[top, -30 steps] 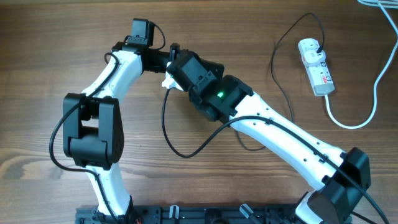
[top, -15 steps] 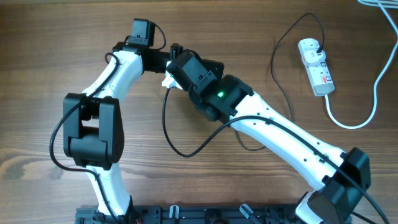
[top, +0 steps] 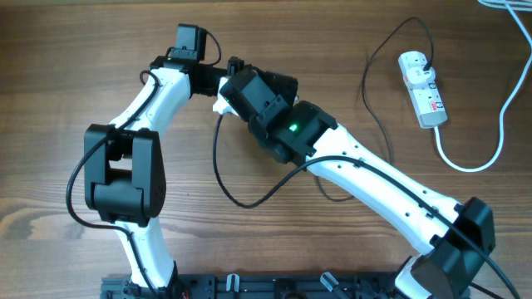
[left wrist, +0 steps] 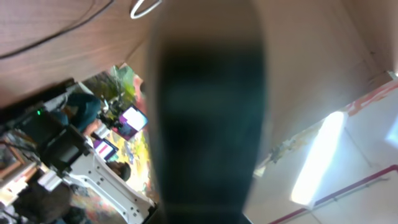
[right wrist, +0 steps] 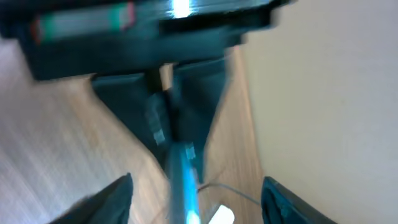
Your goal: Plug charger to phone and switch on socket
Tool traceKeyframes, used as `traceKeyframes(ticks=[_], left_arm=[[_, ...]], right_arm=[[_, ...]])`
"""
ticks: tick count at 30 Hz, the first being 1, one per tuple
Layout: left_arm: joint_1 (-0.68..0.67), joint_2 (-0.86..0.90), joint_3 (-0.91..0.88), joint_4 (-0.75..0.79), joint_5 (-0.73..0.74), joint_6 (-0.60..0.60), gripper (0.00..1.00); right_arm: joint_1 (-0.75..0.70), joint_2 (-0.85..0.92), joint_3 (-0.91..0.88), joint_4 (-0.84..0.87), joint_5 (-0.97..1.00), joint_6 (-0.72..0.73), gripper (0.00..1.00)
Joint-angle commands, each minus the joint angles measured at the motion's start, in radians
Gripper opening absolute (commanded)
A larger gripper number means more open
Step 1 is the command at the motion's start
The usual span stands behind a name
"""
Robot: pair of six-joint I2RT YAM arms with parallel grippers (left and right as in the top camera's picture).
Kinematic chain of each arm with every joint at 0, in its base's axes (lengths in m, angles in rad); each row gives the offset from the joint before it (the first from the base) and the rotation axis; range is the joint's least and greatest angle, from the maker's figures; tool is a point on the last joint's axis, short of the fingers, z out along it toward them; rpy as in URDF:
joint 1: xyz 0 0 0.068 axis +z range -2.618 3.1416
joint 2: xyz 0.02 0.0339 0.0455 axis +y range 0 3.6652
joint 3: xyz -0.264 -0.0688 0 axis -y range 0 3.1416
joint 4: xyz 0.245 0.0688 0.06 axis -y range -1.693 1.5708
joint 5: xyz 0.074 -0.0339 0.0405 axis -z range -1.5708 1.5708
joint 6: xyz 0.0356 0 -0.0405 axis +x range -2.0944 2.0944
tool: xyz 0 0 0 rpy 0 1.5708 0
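Note:
In the right wrist view the phone (right wrist: 184,180) stands edge-on, its turquoise screen showing as a thin strip. My left gripper (right wrist: 169,134) is shut on its upper end. My right gripper (right wrist: 198,182) is open, one finger on each side of the phone and well apart from it. Overhead, both grippers meet at the back centre-left and hide the phone. The charger's black cable (top: 218,162) loops across the table and runs to the socket (top: 422,90) at the back right. Its plug tip is hidden. A dark blur (left wrist: 205,106) fills the middle of the left wrist view.
The socket's thick white cord (top: 474,162) curves off toward the right edge. The black cable's loop (top: 249,203) lies on the wooden table behind the right arm. A small white piece (right wrist: 221,216) shows below the phone.
My right gripper's fingers have spread apart and its wrist has shifted slightly left. My right arm's hanging cable has swung a little to the left. The left arm holds still.

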Motion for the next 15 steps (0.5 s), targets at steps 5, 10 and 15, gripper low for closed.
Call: traceKeyframes(ticks=[5,10,15], left_arm=[[0.027,-0.03,0.0,0.018,-0.003,-0.001,0.04],[0.056,-0.029,0.0,0.018,-0.031,0.017,0.04],[0.062,-0.029,0.0,0.018,-0.02,0.145,0.04]], right_arm=[[0.005,-0.153,0.021,0.043,0.073,0.085,0.77],[-0.04,-0.277,0.021,0.042,0.023,0.235,0.9],[-0.209,-0.384,0.02,-0.018,-0.206,0.499,0.94]])
